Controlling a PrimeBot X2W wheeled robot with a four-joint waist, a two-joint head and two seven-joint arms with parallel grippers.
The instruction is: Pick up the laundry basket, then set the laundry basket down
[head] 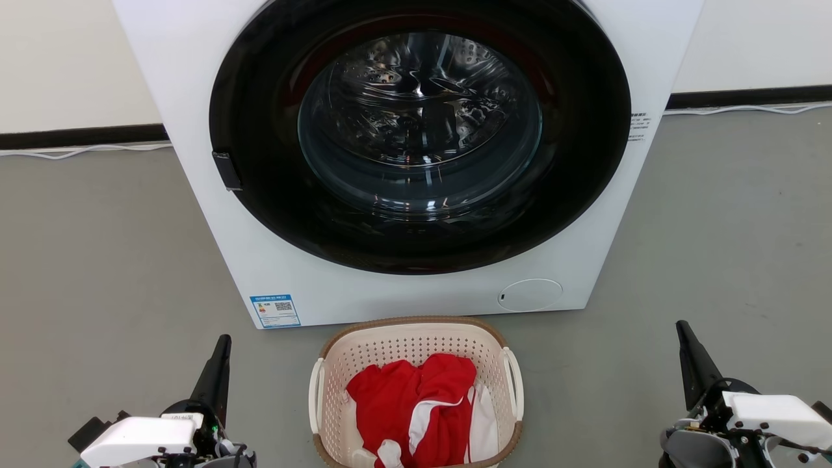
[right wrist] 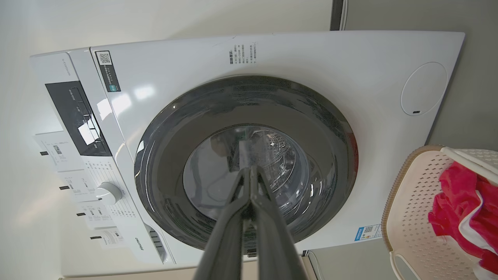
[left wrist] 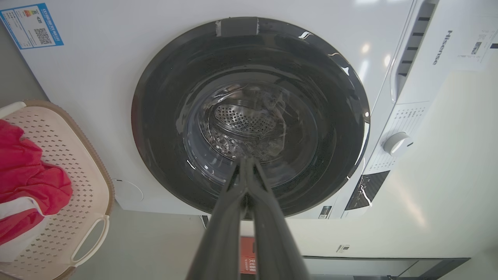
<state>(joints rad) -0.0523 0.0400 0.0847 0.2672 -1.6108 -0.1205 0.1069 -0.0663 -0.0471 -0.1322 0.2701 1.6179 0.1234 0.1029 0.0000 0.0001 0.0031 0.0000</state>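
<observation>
Left gripper (head: 223,344) low at left, fingers (left wrist: 227,217) pressed together, holding nothing; right gripper (head: 684,331) low at right, its fingers (right wrist: 231,225) likewise pressed together, empty; both point toward machine, well apart from laundry basket (head: 390,348); basket sits on grey floor (head: 97,260) between them, just before washing machine (head: 403,296); red garment (head: 416,403) with white stripe bunched inside, white cloth (head: 484,422) beside it; machine's round dark door (head: 260,195) shut, steel drum (head: 419,110) visible through glass; white wall (head: 65,58) behind.
</observation>
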